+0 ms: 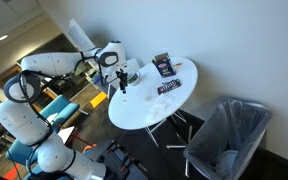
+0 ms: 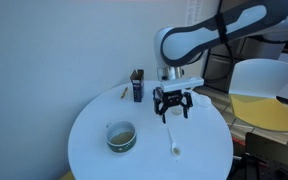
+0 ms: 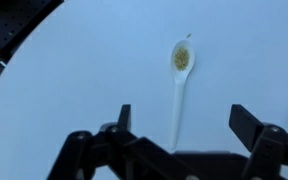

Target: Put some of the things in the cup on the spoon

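The claw (image 2: 174, 112) is held wide open above the counter (image 2: 89, 120), and nothing is gripped between its fingers. In the wrist view the spoon (image 3: 180, 85) is seen lying flat beneath the claw. Its handle runs into the gap between the two fingers (image 3: 124, 118) and its bowl points away, ahead of the claw. A small heap of yellowish grains is seen in the bowl, so the transfer is judged to be largely done.

The cup (image 2: 121, 137) stands upright on the counter, off to one side of the claw and well apart from it, near the spoon but not touching it. Loose pale contents can be made out inside it.

The cup is judged to be light and stiff, with a smooth wall that may slip. It is best taken across the rim, one finger inside and one outside, and kept level until it is tipped, since the grains would spill readily. The spoon is judged to be thin, light plastic that is easily nudged across the smooth counter. If it must be lifted, the middle of the handle should be pinched and the loaded bowl left untouched.
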Robot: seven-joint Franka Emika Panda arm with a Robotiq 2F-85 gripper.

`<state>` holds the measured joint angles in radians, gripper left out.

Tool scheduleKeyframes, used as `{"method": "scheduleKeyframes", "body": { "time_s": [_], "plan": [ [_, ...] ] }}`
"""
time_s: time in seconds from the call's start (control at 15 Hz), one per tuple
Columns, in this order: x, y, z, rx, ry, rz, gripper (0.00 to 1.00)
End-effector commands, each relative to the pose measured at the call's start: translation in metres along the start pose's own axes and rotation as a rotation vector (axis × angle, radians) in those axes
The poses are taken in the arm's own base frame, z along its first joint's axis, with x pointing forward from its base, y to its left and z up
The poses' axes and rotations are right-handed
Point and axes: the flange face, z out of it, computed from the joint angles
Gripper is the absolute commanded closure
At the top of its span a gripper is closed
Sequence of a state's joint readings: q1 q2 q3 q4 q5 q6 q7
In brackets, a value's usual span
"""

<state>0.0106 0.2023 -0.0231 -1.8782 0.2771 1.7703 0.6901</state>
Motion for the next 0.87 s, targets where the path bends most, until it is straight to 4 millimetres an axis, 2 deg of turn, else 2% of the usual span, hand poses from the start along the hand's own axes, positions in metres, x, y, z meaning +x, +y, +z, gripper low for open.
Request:
{"method": "scheduleKeyframes", "body": {
  "time_s": [0.0, 0.2, 0.4, 0.47, 0.53, 0.8],
  "plan": [
    [-0.038, 0.027, -0.041, -0.027, 0.074, -0.019, 0.0],
    [-0.056, 0.039, -0.068, -0.039, 0.138, -0.032, 0.0],
    [-0.068, 0.044, -0.084, -0.06, 0.18, -0.044, 0.0],
    [-0.072, 0.042, -0.085, -0.096, 0.178, -0.047, 0.0],
    [-0.06, 0.039, -0.085, -0.053, 0.172, -0.062, 0.0],
    [-0.066, 0.039, -0.085, -0.076, 0.176, -0.061, 0.0]
  ]
}}
